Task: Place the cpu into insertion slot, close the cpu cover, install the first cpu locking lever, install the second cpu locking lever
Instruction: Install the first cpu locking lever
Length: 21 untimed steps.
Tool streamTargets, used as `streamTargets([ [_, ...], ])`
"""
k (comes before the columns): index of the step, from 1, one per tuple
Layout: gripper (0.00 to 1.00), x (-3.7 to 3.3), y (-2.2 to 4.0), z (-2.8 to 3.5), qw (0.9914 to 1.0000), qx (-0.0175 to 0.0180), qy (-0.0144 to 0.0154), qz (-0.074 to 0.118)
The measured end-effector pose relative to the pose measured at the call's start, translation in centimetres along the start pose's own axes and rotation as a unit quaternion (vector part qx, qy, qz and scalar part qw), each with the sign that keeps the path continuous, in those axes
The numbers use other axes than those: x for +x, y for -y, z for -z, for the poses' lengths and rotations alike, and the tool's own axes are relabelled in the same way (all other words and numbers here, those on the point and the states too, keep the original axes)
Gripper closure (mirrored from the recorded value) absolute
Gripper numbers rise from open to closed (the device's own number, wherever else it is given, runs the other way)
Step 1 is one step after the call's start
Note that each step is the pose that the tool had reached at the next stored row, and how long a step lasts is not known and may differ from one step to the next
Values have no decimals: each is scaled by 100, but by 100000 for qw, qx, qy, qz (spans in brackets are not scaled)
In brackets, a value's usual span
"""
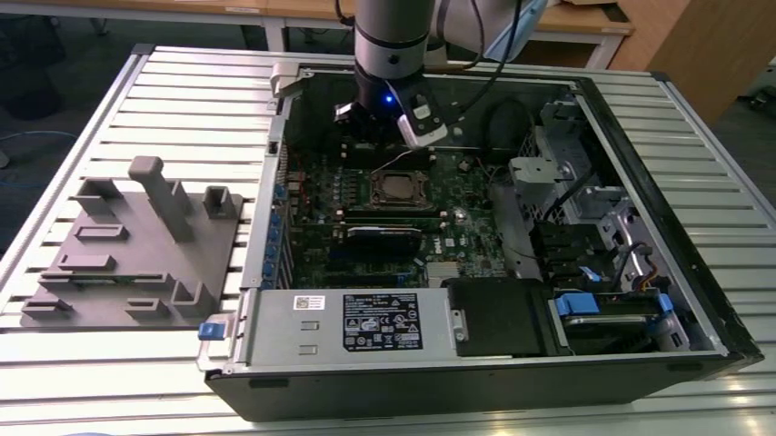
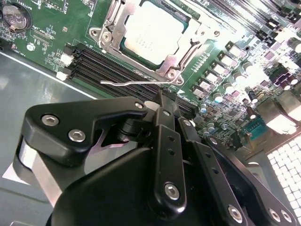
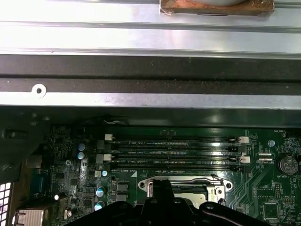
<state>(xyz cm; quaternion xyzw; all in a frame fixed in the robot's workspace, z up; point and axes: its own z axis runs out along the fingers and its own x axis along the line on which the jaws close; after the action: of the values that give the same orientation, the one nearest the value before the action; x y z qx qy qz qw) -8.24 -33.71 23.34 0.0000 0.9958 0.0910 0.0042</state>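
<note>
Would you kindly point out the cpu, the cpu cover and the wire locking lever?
cpu (image 2: pixel 150 35), second wrist view, middle of metal top.
cpu cover (image 2: pixel 112 23), second wrist view, silvery side rail.
locking lever (image 2: pixel 136 83), second wrist view, straight rod's middle.

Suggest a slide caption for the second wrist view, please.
The pincer tip sits beside a wire locking lever; the cpu lies under the closed cpu cover.

Even room light, shadowed inside computer case (image 1: pixel 485 391), white glare across circuit board (image 2: pixel 75 19)
</note>
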Motion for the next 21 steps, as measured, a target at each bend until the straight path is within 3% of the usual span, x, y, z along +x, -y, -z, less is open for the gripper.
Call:
streamTargets([
  [15,89,1,9,-47,99988,1540,-10,10],
  [19,89,1,11,-58,99973,2315,-7,17],
  [21,89,1,13,-65,99971,2422,-13,21],
])
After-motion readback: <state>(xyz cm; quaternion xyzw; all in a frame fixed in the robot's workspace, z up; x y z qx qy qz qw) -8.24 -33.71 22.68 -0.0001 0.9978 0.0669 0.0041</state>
